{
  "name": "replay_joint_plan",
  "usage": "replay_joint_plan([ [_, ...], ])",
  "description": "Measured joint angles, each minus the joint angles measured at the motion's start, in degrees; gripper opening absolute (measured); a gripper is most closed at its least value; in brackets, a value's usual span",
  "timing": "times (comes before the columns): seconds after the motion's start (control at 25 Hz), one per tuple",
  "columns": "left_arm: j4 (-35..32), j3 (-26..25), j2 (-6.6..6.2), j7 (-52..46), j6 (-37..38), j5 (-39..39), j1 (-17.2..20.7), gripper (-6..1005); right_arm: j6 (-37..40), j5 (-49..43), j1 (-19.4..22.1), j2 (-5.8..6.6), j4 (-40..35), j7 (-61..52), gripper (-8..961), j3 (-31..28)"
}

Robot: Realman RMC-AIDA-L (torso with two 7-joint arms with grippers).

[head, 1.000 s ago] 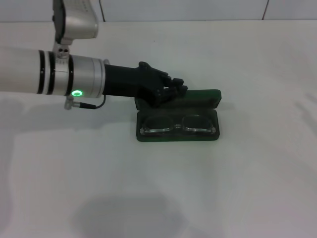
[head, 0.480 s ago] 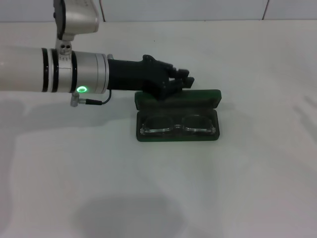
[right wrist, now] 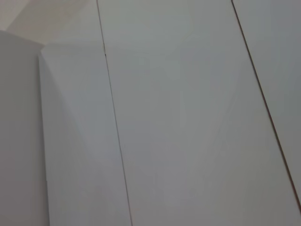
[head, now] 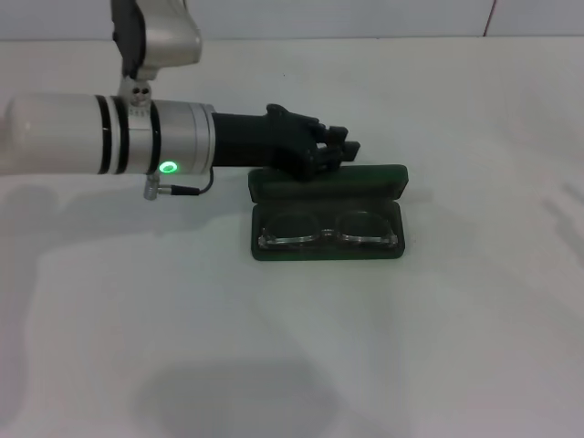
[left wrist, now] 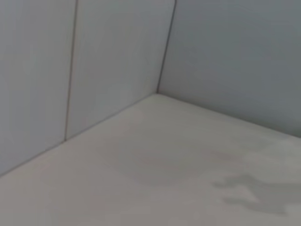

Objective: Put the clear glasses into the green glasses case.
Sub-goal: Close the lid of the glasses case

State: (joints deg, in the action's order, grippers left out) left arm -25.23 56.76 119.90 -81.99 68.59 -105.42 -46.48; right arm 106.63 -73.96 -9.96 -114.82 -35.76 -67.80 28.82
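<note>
Left arm has slid further right since a second ago; the left gripper now sits at the back edge of the lid instead of over its left end. Case and glasses haven't shifted.

The glasses lie flat in the tray of the case, lenses up, filling it side to side. The tray is just in front of the fingertips, with the lid between them. The placing part looks done to me.

The fingers are curled in, near closed, and I see nothing in them. I can't tell whether they touch the lid or hover just off it. The lid is open, tilted back towards the fingertips, so my read is that the hand is parked behind it to push it forward and down over the tray. Curled fingers make sense there: a blunt pusher, not a grasp.

Risk as I see it: a push on the left half of the lid could skid the light case on the table rather than fold the hinge.

Right gripper isn't in view, and its wrist view shows only wall panels.
</note>
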Motion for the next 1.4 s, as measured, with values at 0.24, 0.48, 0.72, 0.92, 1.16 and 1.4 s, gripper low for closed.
replay_joint_plan([
  [0.24, 0.50, 1.60, 0.27, 0.25, -1.21, 0.63, -0.18, 259, -0.14, 0.00, 0.03, 0.08, 0.17, 0.03, 356, 0.00],
  [0.48, 1.65, 2.28, 0.31, 1.23, -2.15, 1.60, -0.20, 256, -0.06, 0.02, 0.03, 0.12, 0.31, 0.04, 356, -0.08],
  [0.72, 2.28, 3.23, 0.33, 1.33, -3.13, 1.63, -0.15, 253, -0.02, 0.28, -0.03, 0.13, 1.08, 0.04, 356, -0.09],
  [0.92, 2.42, 3.26, 0.36, 1.71, -3.97, 1.67, 0.16, 251, -0.02, 0.42, -0.12, 0.12, 1.54, 0.03, 356, -0.09],
  [1.16, 2.78, 3.30, 0.36, 1.75, -3.69, 1.84, 0.44, 248, -0.02, 0.48, -0.24, 0.07, 1.69, 0.03, 356, -0.08],
  [1.4, 3.89, 3.89, 0.38, 2.26, -3.01, 1.88, 0.66, 245, 0.01, 0.57, -0.34, 0.03, 2.31, 0.08, 356, -0.08],
])
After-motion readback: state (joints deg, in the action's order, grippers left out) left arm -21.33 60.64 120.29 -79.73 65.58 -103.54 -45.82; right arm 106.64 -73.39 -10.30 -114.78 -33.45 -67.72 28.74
